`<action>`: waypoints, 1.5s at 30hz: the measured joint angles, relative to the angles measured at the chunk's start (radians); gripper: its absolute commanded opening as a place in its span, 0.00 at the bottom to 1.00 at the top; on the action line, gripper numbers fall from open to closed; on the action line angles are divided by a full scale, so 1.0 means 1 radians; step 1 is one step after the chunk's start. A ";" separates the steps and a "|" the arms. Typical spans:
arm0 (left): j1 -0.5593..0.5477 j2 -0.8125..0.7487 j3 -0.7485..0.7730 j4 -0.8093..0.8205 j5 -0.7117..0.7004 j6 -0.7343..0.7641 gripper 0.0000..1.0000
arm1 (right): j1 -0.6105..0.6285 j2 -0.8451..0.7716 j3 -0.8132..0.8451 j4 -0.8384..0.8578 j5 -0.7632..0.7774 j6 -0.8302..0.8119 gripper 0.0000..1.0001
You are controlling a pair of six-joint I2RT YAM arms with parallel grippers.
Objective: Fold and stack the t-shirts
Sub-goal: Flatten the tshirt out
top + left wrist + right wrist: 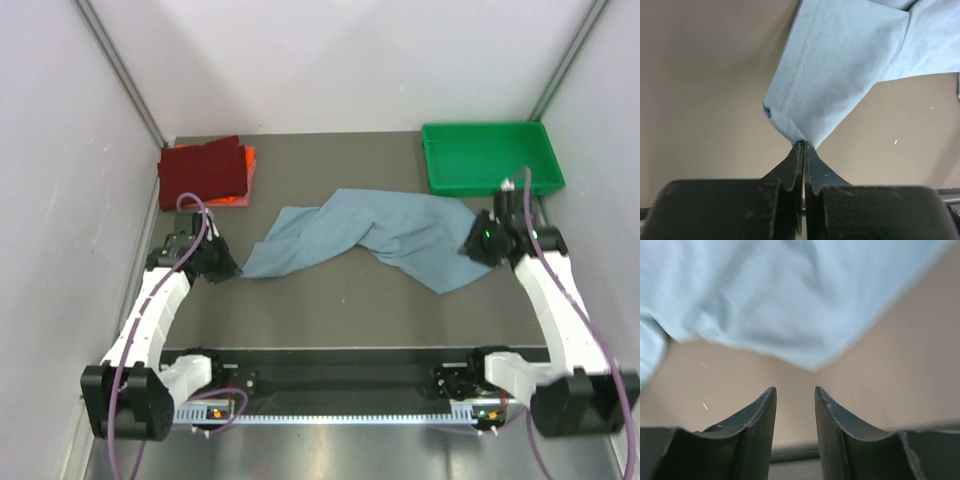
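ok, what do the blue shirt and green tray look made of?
Blue shirt: soft matte woven or knit cloth, probably cotton; it drapes in wrinkles and shows a stitched hem. Green tray: likely rigid moulded plastic, smooth, uniform colour, crisp raised rim.

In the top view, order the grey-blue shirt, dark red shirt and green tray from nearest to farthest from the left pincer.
1. The grey-blue shirt, held by the left pincer.
2. The dark red shirt, far left.
3. The green tray, far right.
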State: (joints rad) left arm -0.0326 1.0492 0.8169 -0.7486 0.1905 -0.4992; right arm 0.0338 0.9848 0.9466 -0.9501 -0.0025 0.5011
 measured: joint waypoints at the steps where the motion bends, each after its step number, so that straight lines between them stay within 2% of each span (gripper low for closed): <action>1: 0.000 0.006 -0.003 0.002 -0.001 0.000 0.00 | 0.014 0.051 0.046 0.021 0.010 0.000 0.37; 7: 0.000 0.047 -0.012 0.042 -0.033 -0.008 0.00 | 0.159 0.438 0.348 0.178 0.094 -0.016 0.39; 13: 0.001 0.131 -0.001 0.057 -0.105 -0.023 0.00 | 0.304 0.919 0.806 0.279 0.069 -0.106 0.41; 16: 0.003 0.165 0.021 0.058 -0.136 -0.035 0.00 | 0.341 1.077 0.896 0.319 0.032 -0.156 0.41; 21: 0.011 0.166 0.034 0.057 -0.151 -0.056 0.00 | 0.371 1.211 0.900 0.313 -0.037 -0.186 0.33; 23: 0.012 0.166 0.044 0.047 -0.156 -0.055 0.00 | 0.385 1.207 0.838 0.325 -0.031 -0.189 0.31; 26: 0.012 0.166 0.077 0.023 -0.200 -0.040 0.00 | 0.442 1.122 0.650 0.370 0.028 -0.187 0.27; 32: 0.014 0.166 0.137 0.023 -0.295 0.002 0.00 | 0.640 0.772 0.182 0.436 0.145 -0.102 0.25; 35: 0.014 0.163 0.138 0.023 -0.280 0.008 0.00 | 0.716 0.649 0.048 0.432 0.203 -0.050 0.29; 39: 0.015 0.135 0.103 0.042 -0.230 0.008 0.00 | 0.722 0.553 0.003 0.391 0.295 0.021 0.41; 40: 0.015 0.123 0.086 0.047 -0.215 0.008 0.00 | 0.718 0.533 0.012 0.373 0.327 0.043 0.48; 45: 0.017 0.098 0.023 0.061 -0.144 0.005 0.00 | 0.621 0.544 0.203 0.269 0.368 0.180 0.46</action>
State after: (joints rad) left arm -0.0158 1.1477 0.8394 -0.6876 0.0467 -0.4942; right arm 0.6548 1.5291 1.1492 -0.6811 0.3653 0.6811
